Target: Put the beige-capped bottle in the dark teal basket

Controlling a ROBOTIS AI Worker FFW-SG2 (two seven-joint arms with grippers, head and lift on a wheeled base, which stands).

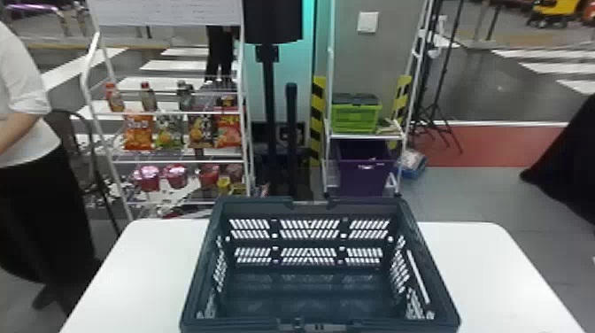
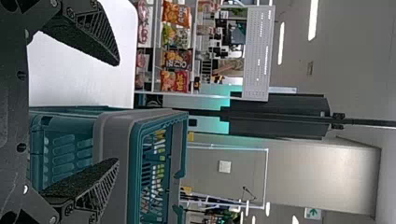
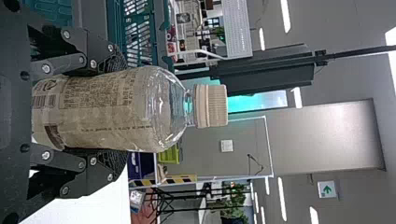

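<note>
And the pick is made! The right end effector (image 3: 122, 111) pinches the bottle (image 3: 107, 112) between both fingers, upright beside the basket (image 1: 201, 265), which sits lower centre in the head view on the white desk (image 1: 133, 265). Carrying it over, lowering and letting go remain, by my reckoning. It's a clear-shouldered bottle, ribbed beige cap (image 3: 212, 106) on, pale label crowded with small print. The left end effector (image 2: 116, 112) is spread, holding nothing.
</note>
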